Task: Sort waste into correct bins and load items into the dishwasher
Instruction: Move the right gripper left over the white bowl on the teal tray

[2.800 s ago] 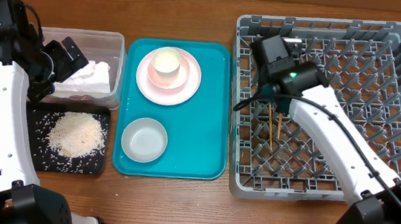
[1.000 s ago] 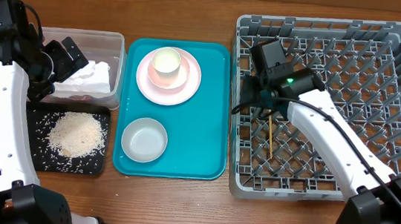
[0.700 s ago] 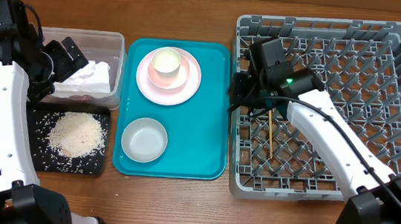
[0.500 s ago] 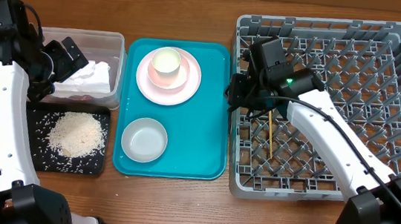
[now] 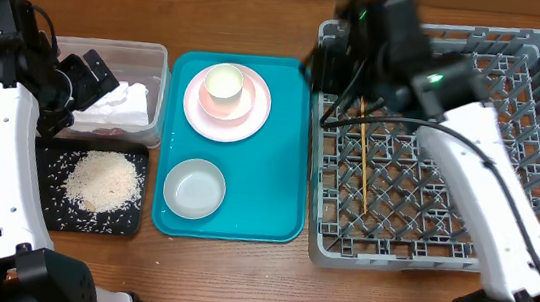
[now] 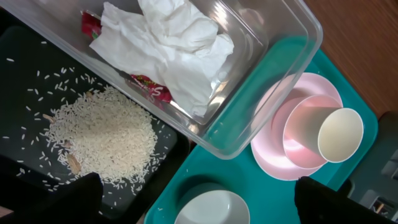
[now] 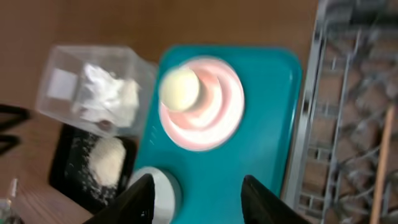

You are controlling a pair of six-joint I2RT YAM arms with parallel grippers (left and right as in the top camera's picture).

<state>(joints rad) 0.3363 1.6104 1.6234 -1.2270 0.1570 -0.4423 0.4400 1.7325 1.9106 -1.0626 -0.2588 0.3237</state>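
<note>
A pair of wooden chopsticks [image 5: 363, 157] lies on the lattice floor of the grey dishwasher rack [image 5: 522, 52]. My right gripper [image 5: 322, 66] hovers open and empty over the rack's back left corner, beside the teal tray. Its wrist view looks down on the pink plate [image 7: 219, 127] with the cream cup [image 7: 179, 88]. The cup stands in a pink bowl [image 6: 303, 124] on the plate [image 5: 251, 116]. A pale bowl [image 5: 194, 187] sits near the tray's front. My left gripper [image 5: 90, 74] hangs open over the clear tub [image 5: 159, 59], which holds white tissue [image 6: 168, 50] and a red wrapper [image 6: 149, 88]. Rice [image 5: 102, 180] lies in the black tray [image 5: 54, 153].
The teal serving tray [image 5: 282, 182] lies between the bins and the rack. Upright pegs fill the rack's right and back parts [image 5: 485, 113]. Bare wooden table [image 5: 236, 278] runs along the front edge.
My right gripper has lifted off the chopsticks, opened wider and swung to the rack's back left corner. The chopsticks stay lying in the rack. The left arm has not moved.
</note>
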